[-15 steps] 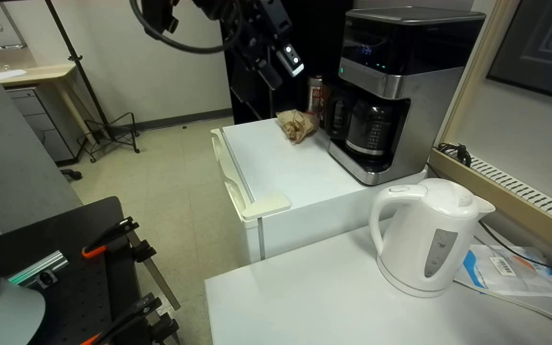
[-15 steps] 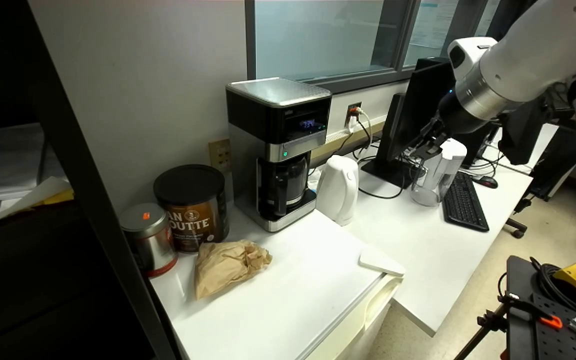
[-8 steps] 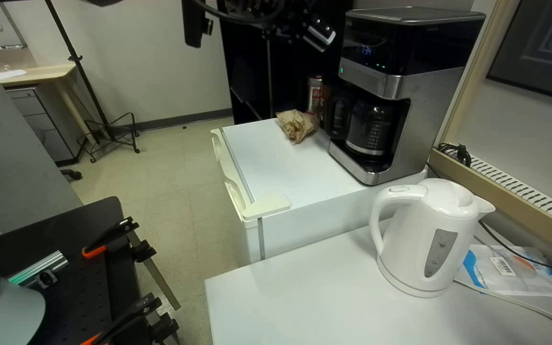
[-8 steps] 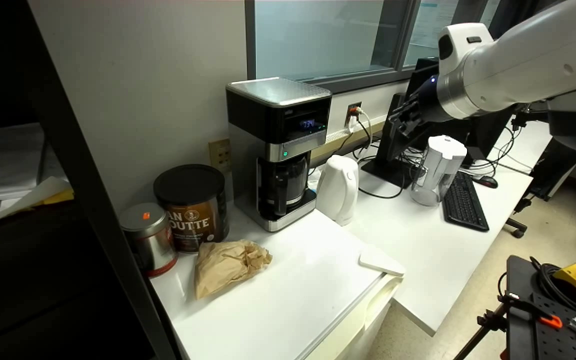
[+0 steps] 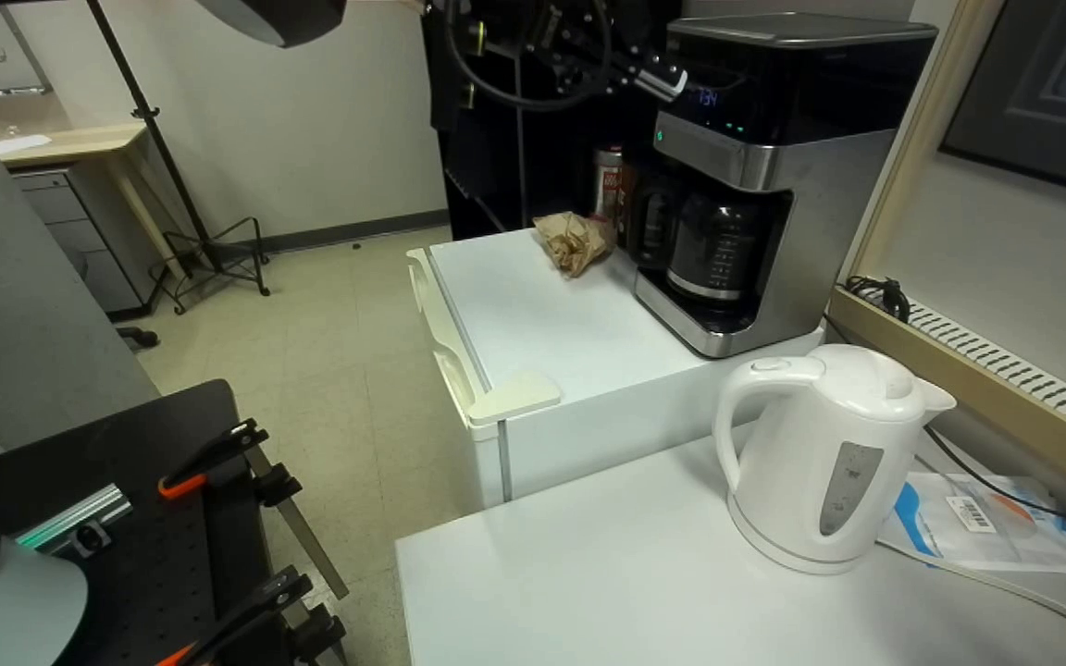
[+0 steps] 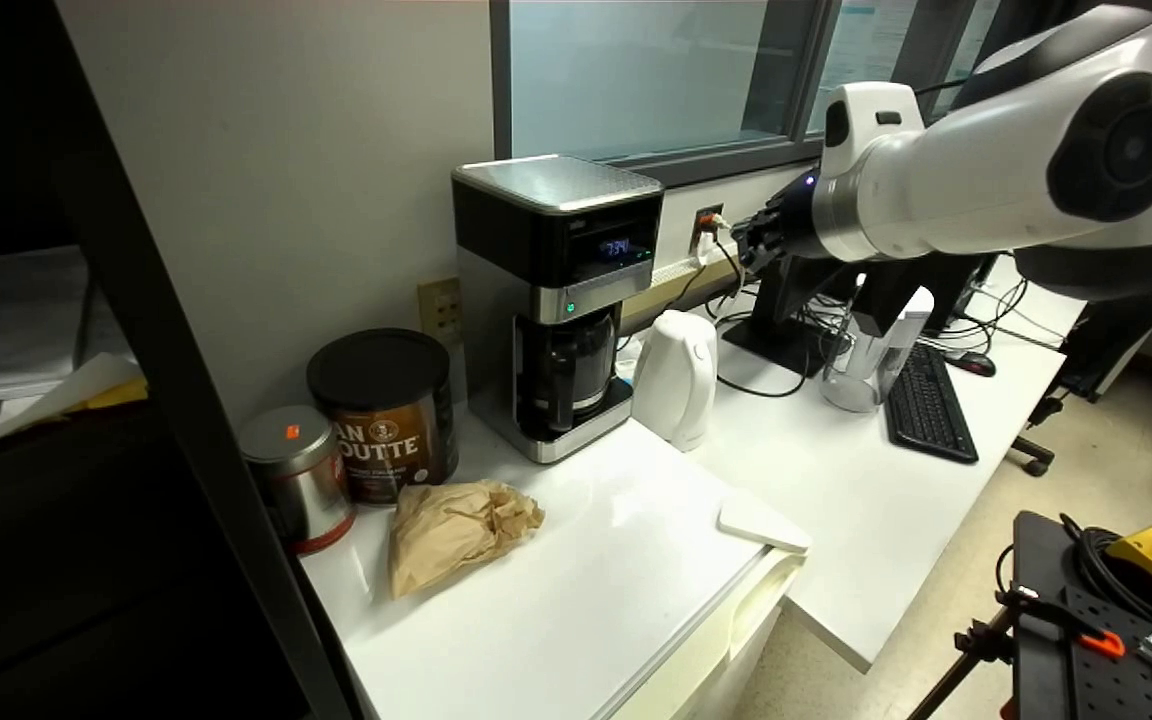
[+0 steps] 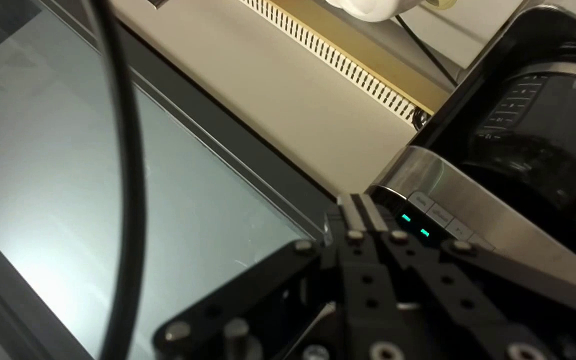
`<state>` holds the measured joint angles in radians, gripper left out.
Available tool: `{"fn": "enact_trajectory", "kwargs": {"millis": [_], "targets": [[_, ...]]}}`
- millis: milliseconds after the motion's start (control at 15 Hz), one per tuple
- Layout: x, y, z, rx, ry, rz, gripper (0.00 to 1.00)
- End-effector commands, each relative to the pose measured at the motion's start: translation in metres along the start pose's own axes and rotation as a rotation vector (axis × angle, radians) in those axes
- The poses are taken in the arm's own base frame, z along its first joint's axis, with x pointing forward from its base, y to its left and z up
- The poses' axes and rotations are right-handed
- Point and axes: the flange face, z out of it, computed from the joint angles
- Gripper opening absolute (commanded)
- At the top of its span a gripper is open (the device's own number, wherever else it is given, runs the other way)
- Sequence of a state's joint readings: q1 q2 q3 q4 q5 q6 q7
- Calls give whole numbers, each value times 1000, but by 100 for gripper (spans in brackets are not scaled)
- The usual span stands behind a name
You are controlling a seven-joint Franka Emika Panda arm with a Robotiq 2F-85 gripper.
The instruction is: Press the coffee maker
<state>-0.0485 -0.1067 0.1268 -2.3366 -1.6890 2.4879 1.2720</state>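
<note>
The fingers were closed up against each other, holding nothing, and hung near the lit panel of the coffee maker, with a gap to it visible in an exterior view. The coffee maker stood upright on the white tabletop, its dark glass carafe seated inside and the white kettle near it. On the same tabletop, a crumpled paper bag lay beside a lidded brown can and a smaller tin.

In an exterior view, the white arm reaches leftward from the right; its black gripper (plain in the wrist view) has its fingers together.
</note>
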Motion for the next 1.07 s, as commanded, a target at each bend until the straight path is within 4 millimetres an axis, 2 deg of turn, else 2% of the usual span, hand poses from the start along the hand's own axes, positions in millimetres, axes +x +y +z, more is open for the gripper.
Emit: {"fn": "enact_trajectory", "kwargs": {"millis": [0, 1000], "targets": [[11, -13, 20, -3, 44, 37, 0], [27, -49, 70, 11, 84, 110, 0]]}}
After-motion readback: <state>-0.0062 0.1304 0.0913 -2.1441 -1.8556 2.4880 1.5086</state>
